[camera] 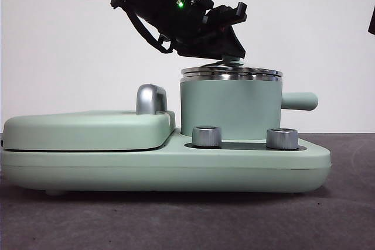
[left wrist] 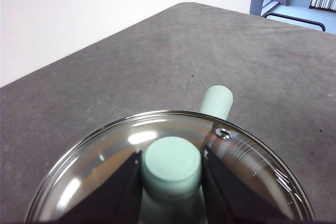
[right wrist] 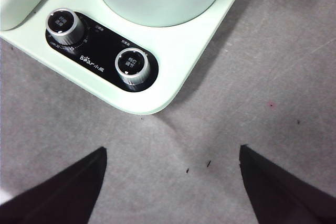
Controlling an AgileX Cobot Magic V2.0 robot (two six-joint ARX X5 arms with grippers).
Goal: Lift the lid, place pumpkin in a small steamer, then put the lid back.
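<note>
Clamping lid (left wrist: 173,174) knob, left tool (left wrist: 172,169)

Left claw (left wrist: 172,169) sits over the lid (camera: 231,74), jaws either side of its knob (left wrist: 172,165). Lid rests on the small steamer (camera: 229,109) directly under the claw, side handle (camera: 299,100) pointing away from it. Steamer stands on the cooker base (camera: 176,168); two dials (right wrist: 132,65) below, griddle cover (camera: 88,130) beside. Right claw (right wrist: 173,182) hangs over bare worktop (right wrist: 262,77) near the dials' corner.

The left hand (left wrist: 172,182) covers the upper part of the lid (left wrist: 105,156) knob; the steamer (camera: 229,108) interior stays hidden; no pumpkin shows.
</note>
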